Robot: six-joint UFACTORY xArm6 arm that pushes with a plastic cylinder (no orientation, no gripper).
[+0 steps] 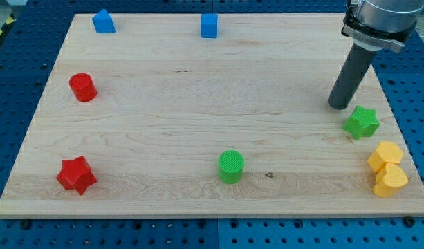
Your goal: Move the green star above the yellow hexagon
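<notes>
- Progress looks nearly complete, in my judgement: the green star sits near the tabletop's right edge, just up from the two yellow blocks and a little to their left.
- Yellow blocks: an upper hexagon and a lower heart touch each other at the bottom right corner; the task means the hexagon.
- My tip rests on the tabletop just up and left of the star, close beside it; contact cannot be made out.
- End effector: a plain rod with no jaws, so nothing stands apart, together or clamped.
- What is left, I judge: at most a small nudge to the right to line the star up over the yellow pair.
- Tabletop: pale wood with visible grain, lying on a blue perforated base.
- Other blocks, all well apart: blue ones and along the top edge, a red cylinder by the left edge, a red star at the bottom left corner, a green cylinder near the bottom edge.
</notes>
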